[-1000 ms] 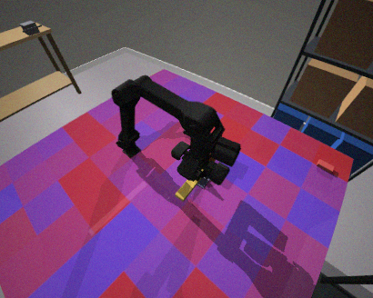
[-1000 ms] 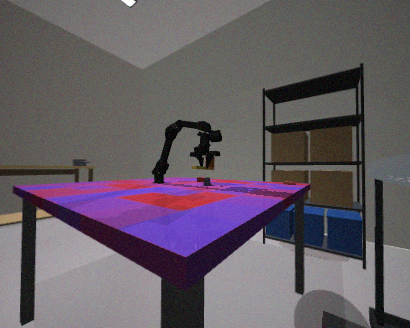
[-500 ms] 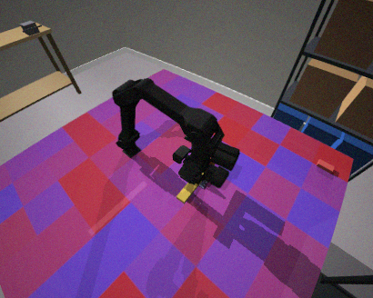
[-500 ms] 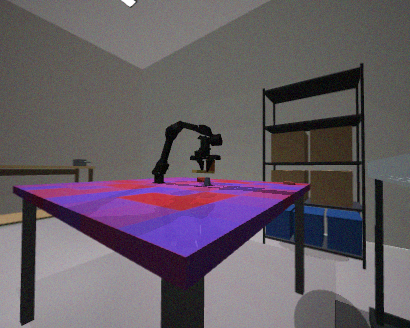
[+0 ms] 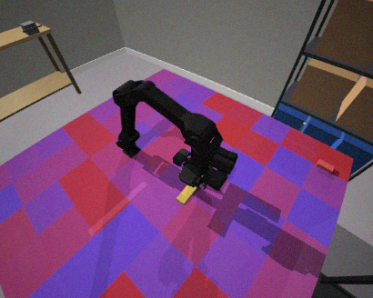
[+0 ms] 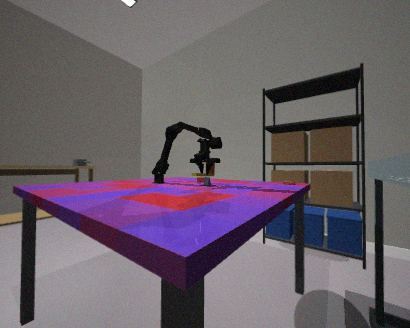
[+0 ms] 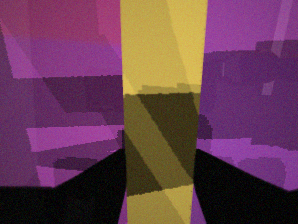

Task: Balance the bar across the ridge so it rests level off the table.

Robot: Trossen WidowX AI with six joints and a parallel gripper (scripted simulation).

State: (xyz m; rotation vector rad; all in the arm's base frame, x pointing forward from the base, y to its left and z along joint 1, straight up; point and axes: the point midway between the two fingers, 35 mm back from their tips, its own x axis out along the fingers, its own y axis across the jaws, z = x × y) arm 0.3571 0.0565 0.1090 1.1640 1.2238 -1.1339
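The yellow bar [image 5: 186, 195] [image 6: 196, 174] [image 7: 162, 50] is between the fingers of my gripper [image 5: 196, 182] [image 6: 203, 172] [image 7: 159, 157], which is shut on it. In the exterior view the bar looks about level, above the table top. An orange block [image 6: 211, 168] shows at its right part there; the gripper hides this part in the top view. The small grey ridge [image 6: 207, 182] stands on the table just below the bar. Whether the bar touches it, I cannot tell for sure. The ridge is mostly hidden in the top view and not recognisable in the wrist view.
A red block [image 5: 326, 165] [image 6: 289, 183] lies near the far right table edge. Another orange-red block [image 6: 200, 179] shows behind the ridge and under the bar in the exterior view. The patchwork table [image 5: 102, 263] [image 6: 187, 235] carries the arm's shadows.
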